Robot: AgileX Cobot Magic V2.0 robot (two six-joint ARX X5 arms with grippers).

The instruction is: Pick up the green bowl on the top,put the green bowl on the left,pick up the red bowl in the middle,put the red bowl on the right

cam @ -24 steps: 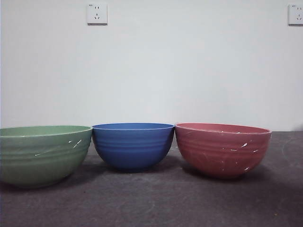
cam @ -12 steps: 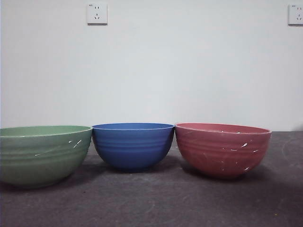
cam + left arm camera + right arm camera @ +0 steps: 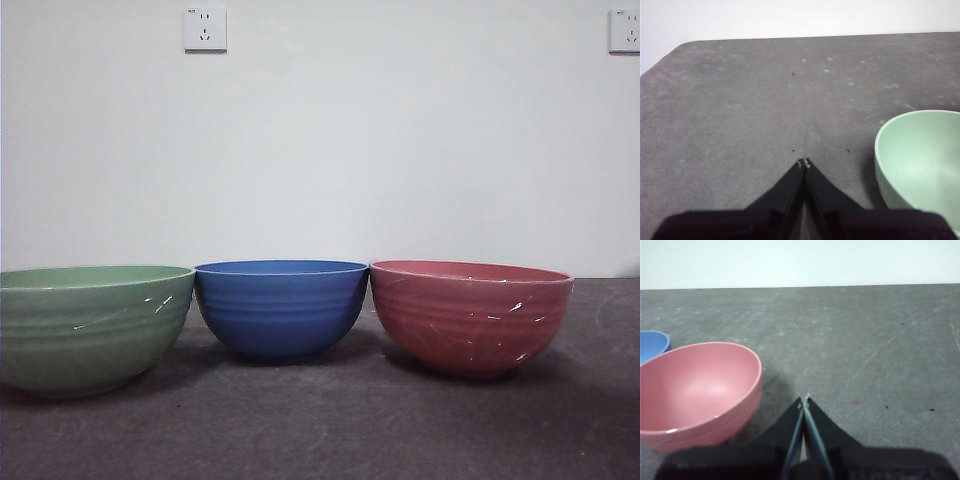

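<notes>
Backdrop, front view: plain white wall with a white wall socket point(image 3: 205, 29) high up and a second socket at the far corner; below it the dark grey counter point(image 3: 320, 430).
Bowls, front view: round sage-green ribbed bowl with white scratches point(image 3: 90, 325) at one end, round blue ribbed bowl point(image 3: 281, 307) in the middle, round dusty-red ribbed bowl with white flecks point(image 3: 470, 315) at the other end. All stand upright on the counter, rims close together; whether they touch I cannot tell.
Change, front view: none. Over the last second the three bowls have kept exactly the same places, and no arm appears.
Left wrist view: left gripper point(image 3: 804, 163) pressed together and empty, above bare counter; the green bowl sits just beside it, apart from the jaws.
Right wrist view: right gripper point(image 3: 804, 401) pressed together and empty; the red bowl lies near, untouched, with the blue bowl's edge behind it.
Meaning for the task: nothing is stacked any longer; green and red each sit alone on opposite sides of the blue one. Both placements look done, and both arms seem to be idling clear of the bowls.
</notes>
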